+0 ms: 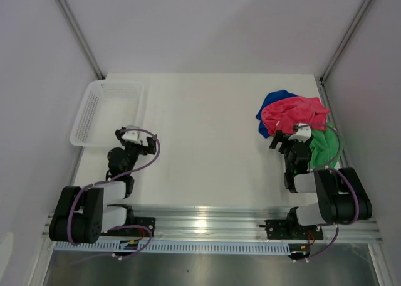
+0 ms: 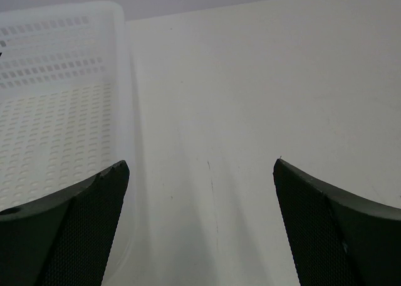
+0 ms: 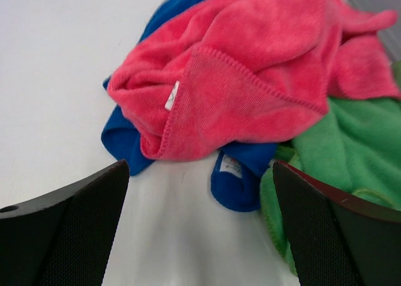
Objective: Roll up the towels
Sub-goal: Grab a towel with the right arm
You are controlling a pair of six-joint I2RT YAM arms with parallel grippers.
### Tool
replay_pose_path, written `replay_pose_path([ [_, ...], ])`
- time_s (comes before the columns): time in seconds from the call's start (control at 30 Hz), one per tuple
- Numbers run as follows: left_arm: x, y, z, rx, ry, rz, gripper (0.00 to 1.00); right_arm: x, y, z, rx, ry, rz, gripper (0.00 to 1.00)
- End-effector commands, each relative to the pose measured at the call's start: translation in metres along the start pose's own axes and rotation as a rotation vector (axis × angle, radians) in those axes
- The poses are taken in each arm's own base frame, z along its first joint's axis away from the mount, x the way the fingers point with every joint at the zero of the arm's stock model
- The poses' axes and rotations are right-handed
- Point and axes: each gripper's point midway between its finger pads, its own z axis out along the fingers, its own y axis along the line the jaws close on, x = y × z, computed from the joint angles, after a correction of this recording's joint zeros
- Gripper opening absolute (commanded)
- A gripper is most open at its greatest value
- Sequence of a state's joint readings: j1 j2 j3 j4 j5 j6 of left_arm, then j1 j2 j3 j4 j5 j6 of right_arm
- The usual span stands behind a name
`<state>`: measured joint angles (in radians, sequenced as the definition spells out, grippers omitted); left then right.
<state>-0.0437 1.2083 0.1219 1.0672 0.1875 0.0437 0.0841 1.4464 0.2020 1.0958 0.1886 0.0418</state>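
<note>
Pink towel atop blue towel

We see only the edges of the blue towel, since the pink towel lies over most of it. The green towel runs off the right edge of the right wrist view, and from above the right arm covers part of it. We cannot read the pink towel's small white label. The left wrist view cuts the basket off at its left edge.
</note>
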Motion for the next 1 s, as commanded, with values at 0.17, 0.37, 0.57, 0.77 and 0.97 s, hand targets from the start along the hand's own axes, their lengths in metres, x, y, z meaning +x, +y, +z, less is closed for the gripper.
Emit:
replay_pose_path([
  [0.17,-0.021,0.000,0.005,0.013,-0.066,0.008,0.99,-0.131,0.019,-0.037,-0.123,-0.187,0.308,0.99],
  [0.37,-0.084,-0.016,0.024,0.196,0.080,0.034,0.87,-0.139,0.003,-0.024,0.106,0.131,0.291,0.37],
  [0.57,-0.143,-0.026,-0.016,0.265,0.299,0.052,0.91,-0.117,-0.028,0.026,0.381,0.316,0.282,0.69],
  [0.77,-0.124,-0.023,-0.027,0.244,0.389,0.039,0.92,-0.064,-0.024,0.067,0.422,0.497,0.355,0.71],
  [0.97,-0.117,-0.026,-0.028,0.258,0.393,0.027,0.92,-0.022,-0.027,0.082,0.483,0.582,0.338,0.70],
])
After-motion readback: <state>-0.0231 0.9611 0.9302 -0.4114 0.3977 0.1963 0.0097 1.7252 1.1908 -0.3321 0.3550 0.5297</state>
